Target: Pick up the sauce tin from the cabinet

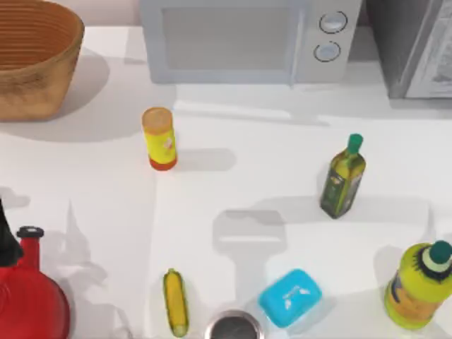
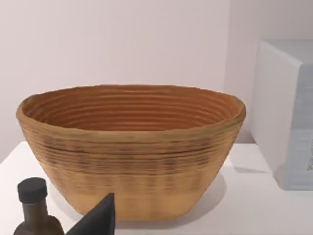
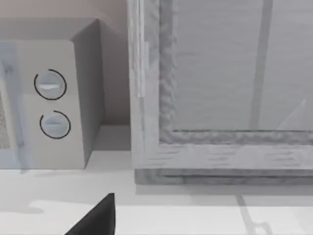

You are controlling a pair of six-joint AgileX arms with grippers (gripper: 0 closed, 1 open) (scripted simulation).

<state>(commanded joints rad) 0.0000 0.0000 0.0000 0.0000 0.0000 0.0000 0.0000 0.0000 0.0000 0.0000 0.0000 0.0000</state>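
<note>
Far right corner of the table [image 1: 233,212], top view: the cabinet [image 1: 409,42] stands there, dark speckled side and paler front, just beside the white microwave [image 1: 240,39].

- Right gripper [image 3: 98,218]: a dark wedge of it sits low in the right wrist view, facing the cabinet's pale front panel [image 3: 220,73] and its speckled frame, near but apart. How wide it is parted, cannot tell; nothing seen in its hold.
- Sauce tin: cannot tell where it lies. The front panel covers whatever the cabinet holds.
- Left gripper [image 2: 98,218]: a dark wedge in the left wrist view, before the woven basket [image 2: 132,152]. Opening cannot be told. A dark bottle with a black cap [image 2: 33,210] stands just beside it.

Around, top view:
- yellow canister with orange lid [image 1: 159,138], upright, left of centre
- green-capped oil bottle [image 1: 343,176], right of centre
- yellow-green bottle [image 1: 418,286], near right edge
- blue block [image 1: 289,296], corn cob [image 1: 175,302] and a round grey metal rim [image 1: 233,326], possibly a cup, along the near edge
- red vessel with black knob [image 1: 28,304], near left corner
- basket [image 1: 28,56], far left corner

The right wrist view gives the cabinet's front straight on and the microwave's two dials [image 3: 51,103]; the top view gives just its corner. The left wrist view gives the basket's ribbed inside.
</note>
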